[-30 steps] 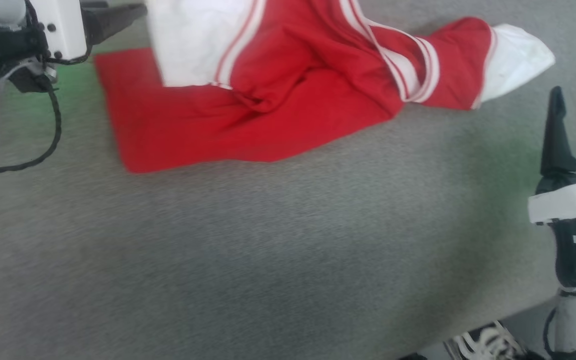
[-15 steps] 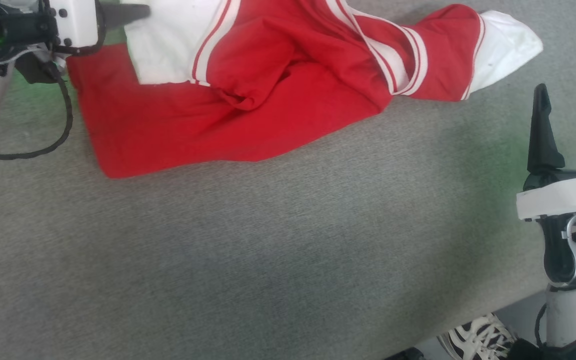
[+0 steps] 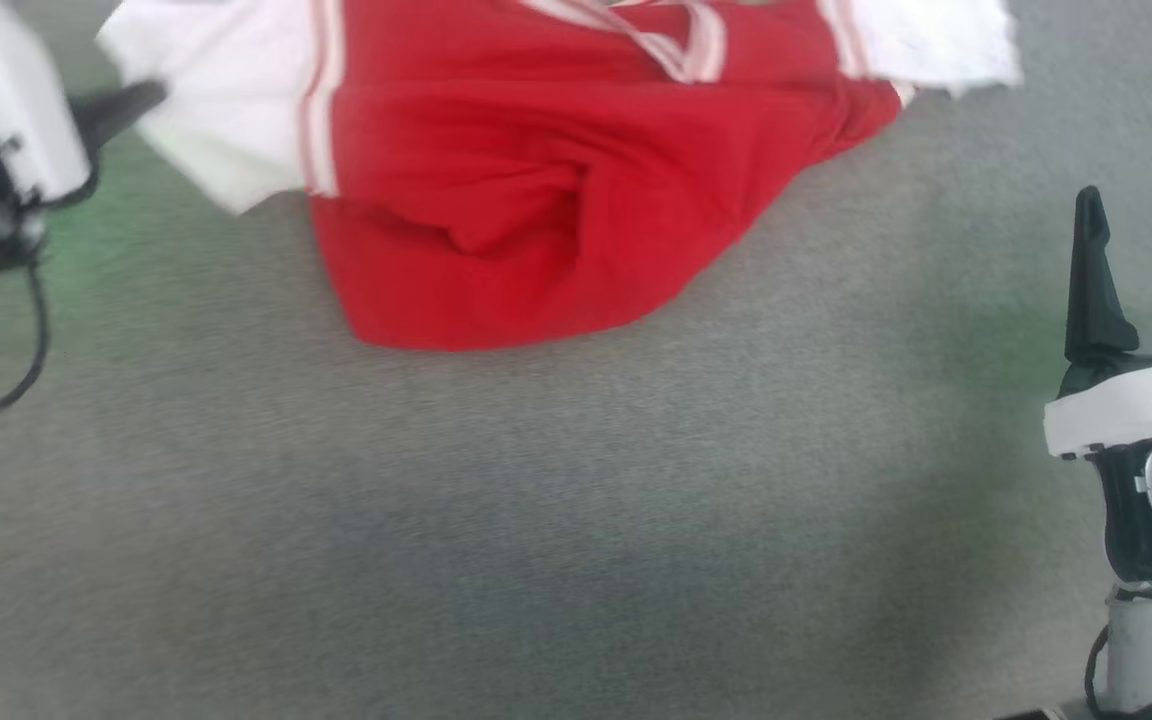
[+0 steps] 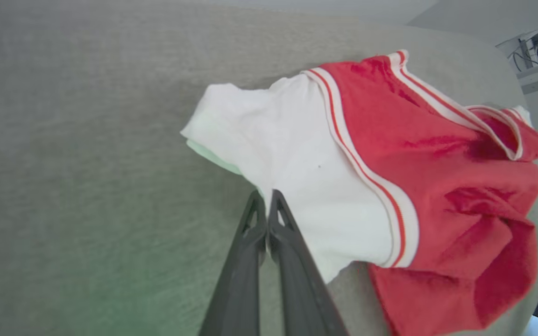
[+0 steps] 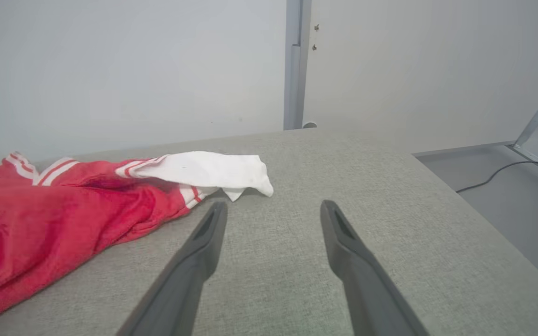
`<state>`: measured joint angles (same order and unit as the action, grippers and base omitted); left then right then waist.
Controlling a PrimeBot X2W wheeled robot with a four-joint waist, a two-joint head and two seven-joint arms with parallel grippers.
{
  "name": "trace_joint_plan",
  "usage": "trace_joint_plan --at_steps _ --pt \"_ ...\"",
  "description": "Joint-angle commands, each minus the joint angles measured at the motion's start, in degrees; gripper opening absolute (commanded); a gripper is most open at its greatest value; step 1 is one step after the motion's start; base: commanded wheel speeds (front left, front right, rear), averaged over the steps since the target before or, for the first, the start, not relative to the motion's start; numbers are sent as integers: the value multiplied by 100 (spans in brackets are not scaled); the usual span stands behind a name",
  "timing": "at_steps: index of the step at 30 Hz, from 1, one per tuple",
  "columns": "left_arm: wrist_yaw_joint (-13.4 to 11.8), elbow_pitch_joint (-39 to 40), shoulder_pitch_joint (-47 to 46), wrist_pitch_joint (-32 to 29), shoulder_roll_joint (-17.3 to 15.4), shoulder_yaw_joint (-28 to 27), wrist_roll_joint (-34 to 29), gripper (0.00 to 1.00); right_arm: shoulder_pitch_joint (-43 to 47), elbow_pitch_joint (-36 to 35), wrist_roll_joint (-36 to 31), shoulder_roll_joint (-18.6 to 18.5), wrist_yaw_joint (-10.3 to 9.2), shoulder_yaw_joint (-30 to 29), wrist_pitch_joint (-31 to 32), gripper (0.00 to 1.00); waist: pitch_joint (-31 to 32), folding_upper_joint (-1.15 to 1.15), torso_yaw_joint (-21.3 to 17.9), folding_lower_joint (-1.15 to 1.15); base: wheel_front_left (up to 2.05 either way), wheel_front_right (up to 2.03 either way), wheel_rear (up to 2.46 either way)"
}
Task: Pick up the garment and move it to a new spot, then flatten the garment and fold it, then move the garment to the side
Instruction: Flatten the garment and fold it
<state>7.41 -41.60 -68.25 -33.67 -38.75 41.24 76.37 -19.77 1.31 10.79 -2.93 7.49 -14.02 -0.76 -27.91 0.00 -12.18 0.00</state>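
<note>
Garment [image 3: 556,180] lay across the far side of the table [image 3: 576,520], long axis left to right, its left white sleeve [image 4: 292,154] pinched in the closed left pincer [image 4: 267,198]; right pincer [image 3: 1136,205], fingers apart, stood at the near right, clear of the cloth.

1. Your head view's smeared, worst at the left claw [image 3: 151,95] and garment [image 3: 536,200] edges.
2. Bright, soft, even light; faint green tint on the counter [image 3: 536,500].
3. Left wrist view bows at edges.
</note>
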Motion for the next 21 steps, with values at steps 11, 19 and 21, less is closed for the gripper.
trace_joint_plan --at_steps 11,19,21 --pt "6 -99 650 701 -265 142 -28 10 173 -294 -99 -165 1 141 393 100 313 0 329 0 0 0 0" --pt "6 290 952 2133 -156 407 -419 100 49 -273 -168 -974 1 822 810 100 581 0 633 0 0 0 0" --pt "5 485 1147 2785 -123 452 -519 100 -19 -216 -127 -1337 1 1142 987 100 645 0 771 0 0 0 0"
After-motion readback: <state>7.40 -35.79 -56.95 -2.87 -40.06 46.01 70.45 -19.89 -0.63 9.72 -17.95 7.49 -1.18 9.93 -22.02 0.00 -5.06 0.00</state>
